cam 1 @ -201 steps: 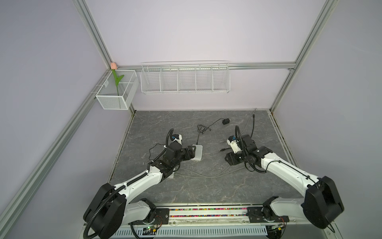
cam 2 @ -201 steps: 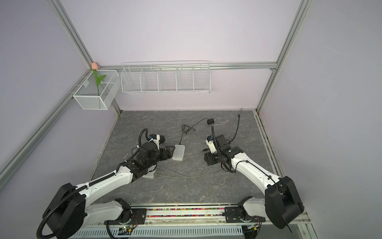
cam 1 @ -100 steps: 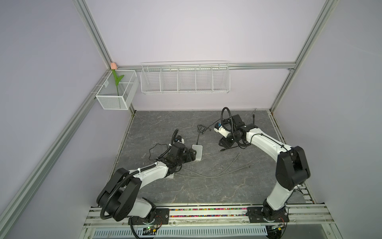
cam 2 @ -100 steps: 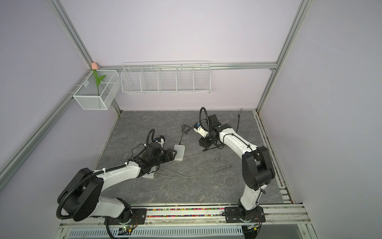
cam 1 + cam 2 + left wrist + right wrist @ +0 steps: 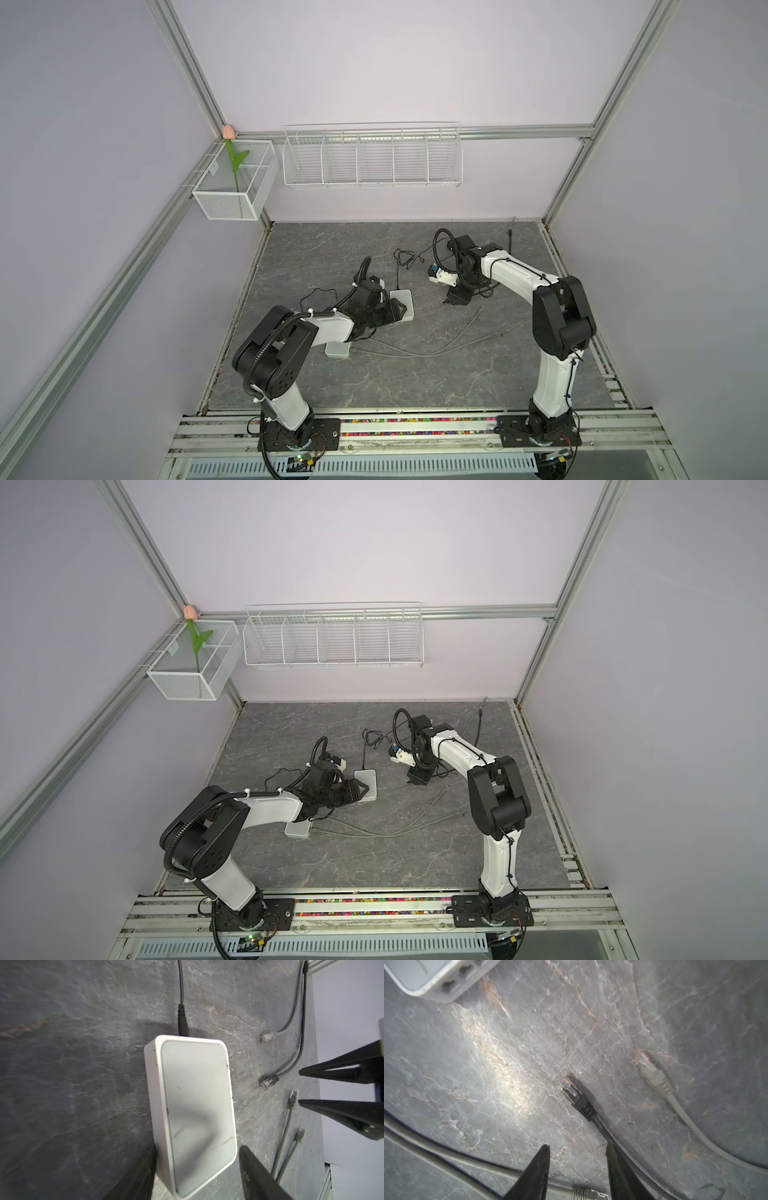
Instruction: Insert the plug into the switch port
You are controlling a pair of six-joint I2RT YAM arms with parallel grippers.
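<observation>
Left wrist view: my left gripper (image 5: 198, 1148) straddles the near end of the switch (image 5: 195, 1105). Jaws are apart, one finger against its long side and the other just clear of the opposite side, so not clamped yet. A second ago those jaws stood wider and they've been narrowing since; I read that as bracing the switch before insertion. The power lead (image 5: 182, 1018) sits in the switch's far end. Right wrist view: my right gripper (image 5: 577, 1146) hangs low over the table (image 5: 500, 1059), jaws apart and empty, also narrower than a second ago. That arm has reared up from its low folded pose and now reaches down from above, gripper still beside the switch. The dark plug (image 5: 577, 1097) lies flat on the table just ahead of my fingertips, off the switch's port side and well short of the ports (image 5: 452, 978). Its cable runs back close by one finger. A pale plug (image 5: 648, 1070) lies near it, also off that side. My take: grabbing the dark plug comes next, nothing inserted yet. Risk: closing on the cable instead of the boot leaves the plug floppy at the port.
</observation>
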